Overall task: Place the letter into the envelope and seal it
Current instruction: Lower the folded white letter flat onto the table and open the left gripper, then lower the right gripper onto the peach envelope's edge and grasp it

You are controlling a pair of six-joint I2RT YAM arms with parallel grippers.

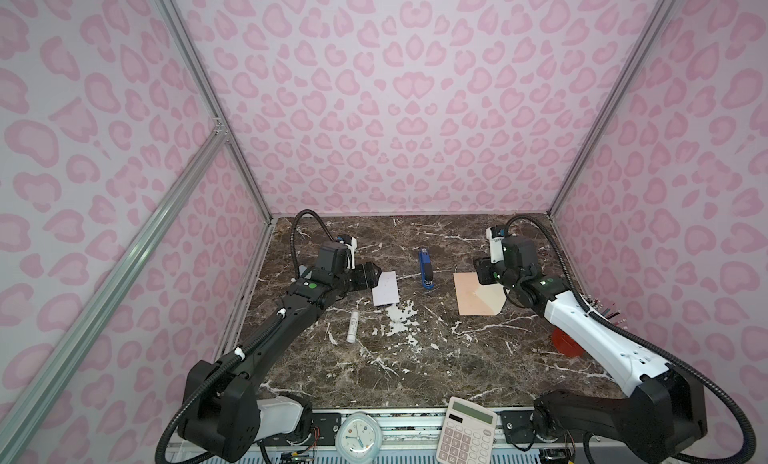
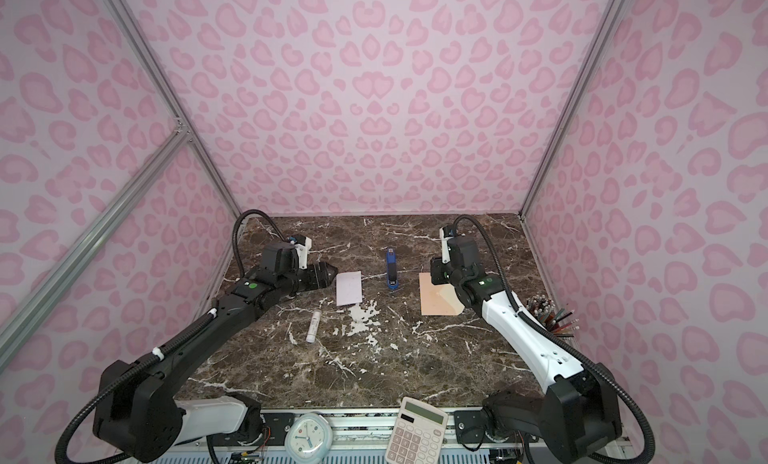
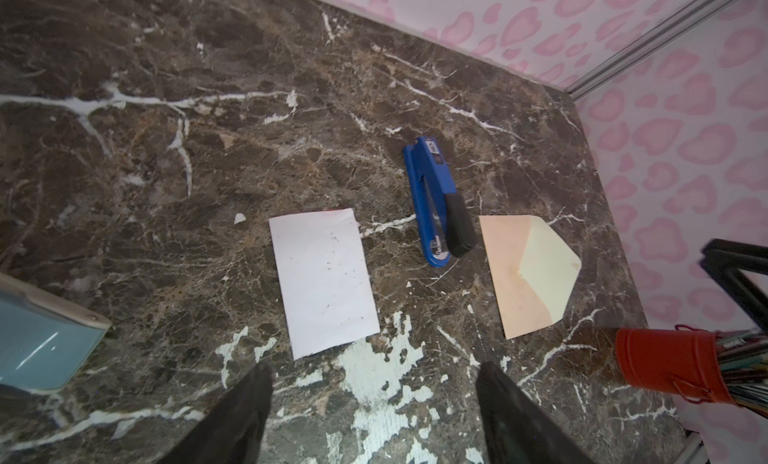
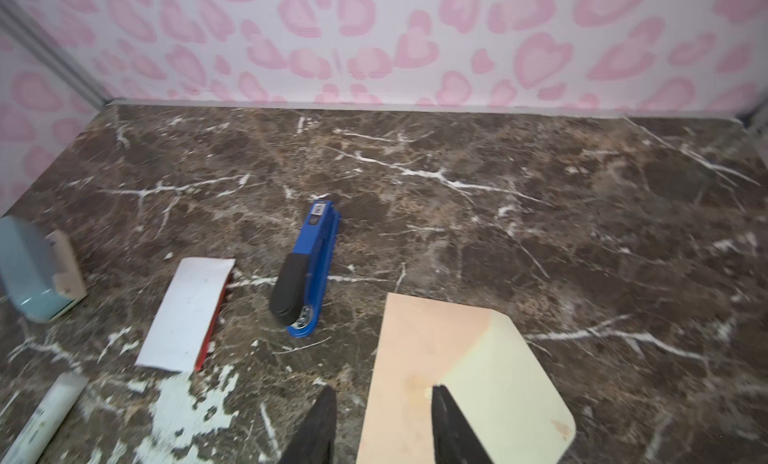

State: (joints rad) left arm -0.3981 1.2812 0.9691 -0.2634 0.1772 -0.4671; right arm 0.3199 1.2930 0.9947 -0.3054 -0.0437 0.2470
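Letter (image 1: 385,288) lies flat on the table (image 1: 415,358) left of centre in both top views, pale face up, with a red edge showing in the right wrist view. It is outside the envelope (image 1: 473,296), which lies well apart from it right of centre, flap open toward the right and cream inside showing. Stapler (image 1: 425,269) lies between the two, a little higher in the frame, touching neither. Left gripper (image 3: 372,368) sits just left of the letter, jaws spread wide with nothing between them. Right gripper (image 4: 382,391) is over the envelope's upper part, jaws partly apart and holding nothing. One of its fingers (image 4: 451,424) is where peach meets cream, the other is over bare table beside the envelope's edge. Whether either touches, I cannot tell. Glue stick (image 1: 353,326) lies lower left of the letter.
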